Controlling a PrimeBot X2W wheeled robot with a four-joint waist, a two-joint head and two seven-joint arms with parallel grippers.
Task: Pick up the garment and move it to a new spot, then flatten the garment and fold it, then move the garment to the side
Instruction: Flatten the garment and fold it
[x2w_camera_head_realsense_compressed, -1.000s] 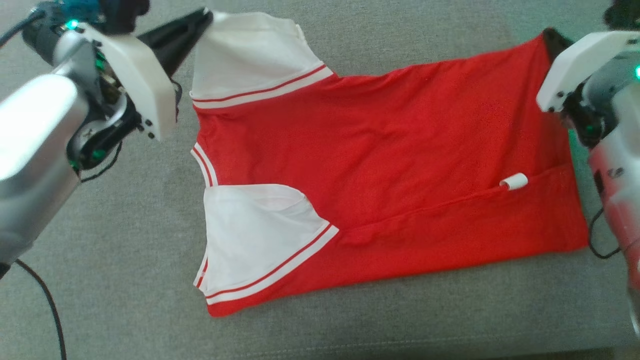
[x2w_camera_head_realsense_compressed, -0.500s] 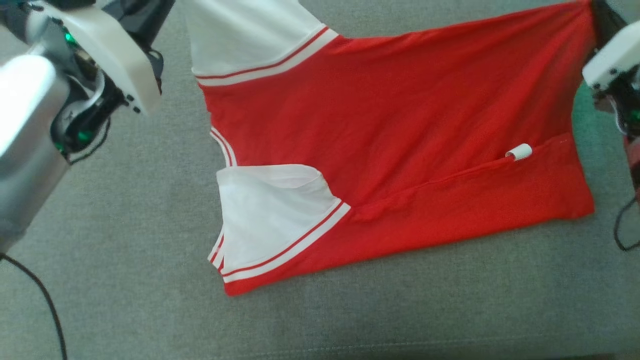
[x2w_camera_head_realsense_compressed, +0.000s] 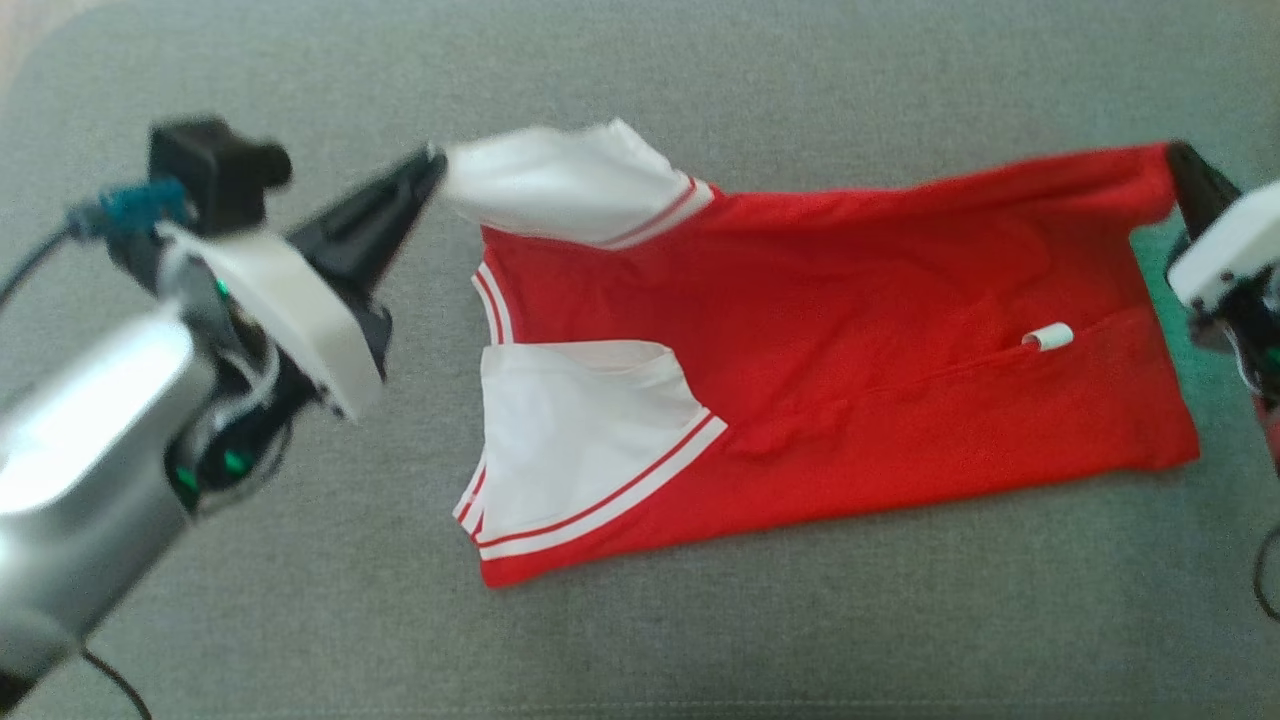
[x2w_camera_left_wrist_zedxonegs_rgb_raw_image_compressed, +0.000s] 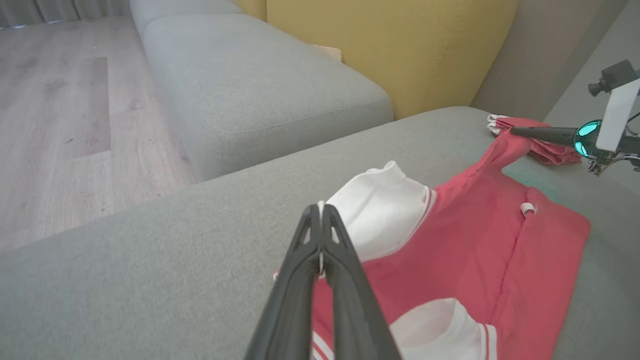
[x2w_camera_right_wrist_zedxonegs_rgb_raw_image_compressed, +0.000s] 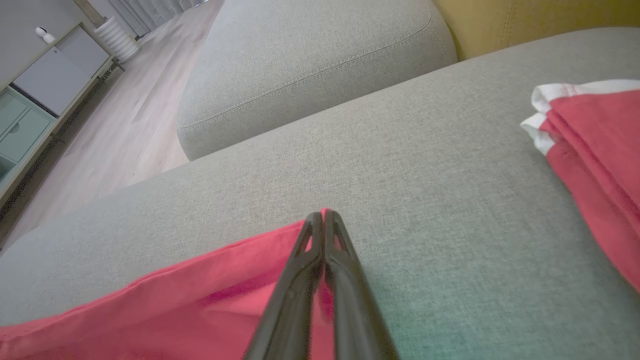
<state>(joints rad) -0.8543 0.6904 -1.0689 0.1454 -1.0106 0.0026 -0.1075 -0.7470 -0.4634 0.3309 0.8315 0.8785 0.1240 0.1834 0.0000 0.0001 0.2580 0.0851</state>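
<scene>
Lying on a grey sofa cushion (x2w_camera_head_realsense_compressed: 700, 80), the red garment (x2w_camera_head_realsense_compressed: 850, 280) has its white sleeve (x2w_camera_head_realsense_compressed: 560, 185) clamped in the left gripper (x2w_camera_head_realsense_compressed: 437, 165), its hem corner (x2w_camera_head_realsense_compressed: 1135, 168) clamped in the right gripper (x2w_camera_head_realsense_compressed: 1172, 155).

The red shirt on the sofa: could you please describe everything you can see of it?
The shirt is red cloth with white sleeves edged in red-and-white stripes and a white tag near the hem. It lies on the grey sofa seat, its near side folded over. The left hand is shut on the far sleeve, the right hand on the far hem corner.
</scene>
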